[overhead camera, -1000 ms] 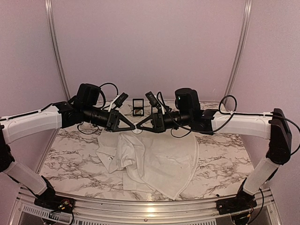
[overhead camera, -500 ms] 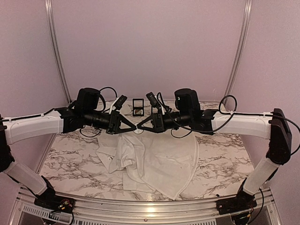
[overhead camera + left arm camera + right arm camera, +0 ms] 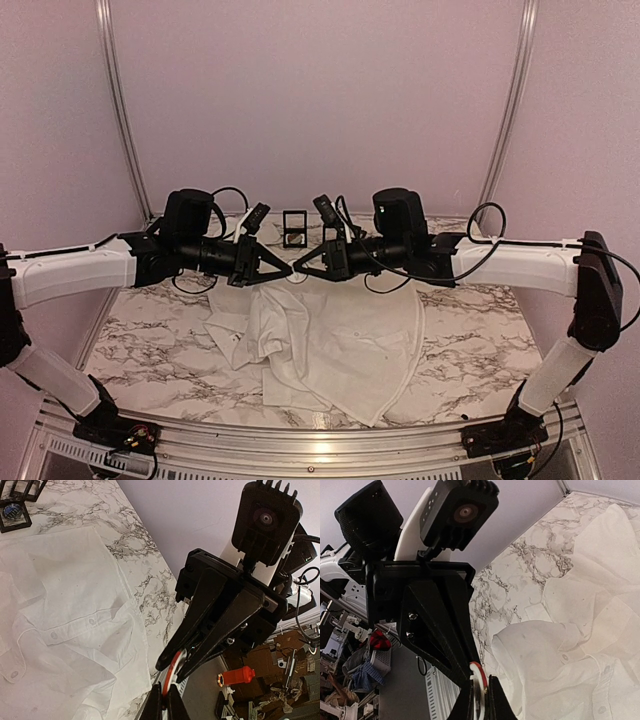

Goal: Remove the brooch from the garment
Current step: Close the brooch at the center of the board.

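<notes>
The brooch, a round white disc with a red rim, hangs in the air between my two grippers, clear of the garment. My left gripper and right gripper meet tip to tip and both are shut on it. In the left wrist view my left gripper pinches the brooch's lower edge. In the right wrist view my right gripper pinches the brooch. The garment, a white shirt, lies crumpled on the table below, also seen from the left wrist and the right wrist.
The marble table carries small black frame stands at the back, also in the left wrist view. A lilac wall rises behind. A red cylinder stands off the table, beyond its edge.
My left gripper has turned and edged slightly right toward the right gripper. The right arm and the shirt have not moved.
</notes>
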Available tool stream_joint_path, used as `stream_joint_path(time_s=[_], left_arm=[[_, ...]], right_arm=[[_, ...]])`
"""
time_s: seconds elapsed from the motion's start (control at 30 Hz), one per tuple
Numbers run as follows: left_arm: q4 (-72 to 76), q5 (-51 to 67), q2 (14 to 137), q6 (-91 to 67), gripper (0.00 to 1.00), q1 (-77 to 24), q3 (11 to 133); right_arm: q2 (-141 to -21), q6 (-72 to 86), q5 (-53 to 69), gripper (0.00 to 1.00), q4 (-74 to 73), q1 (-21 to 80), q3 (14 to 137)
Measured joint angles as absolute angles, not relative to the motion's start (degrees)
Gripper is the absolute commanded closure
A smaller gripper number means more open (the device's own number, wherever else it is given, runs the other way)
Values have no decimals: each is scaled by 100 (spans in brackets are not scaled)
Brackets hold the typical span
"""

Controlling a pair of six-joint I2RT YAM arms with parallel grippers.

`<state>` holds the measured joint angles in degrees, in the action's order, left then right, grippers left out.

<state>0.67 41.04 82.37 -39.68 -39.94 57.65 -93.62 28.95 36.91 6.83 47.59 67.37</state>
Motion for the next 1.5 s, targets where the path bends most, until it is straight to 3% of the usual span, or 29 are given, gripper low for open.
stream_joint_path(time_s=[1.3, 1.5], left_arm=[[314, 3848, 8206, -4032, 100, -3988, 5695], [217, 3806, 8191, -3544, 100, -4014, 5717]], right_arm=[[-9378, 2762, 3284, 87, 473, 4825, 6952], [-9376, 2871, 3286, 75, 416, 4825, 6952]])
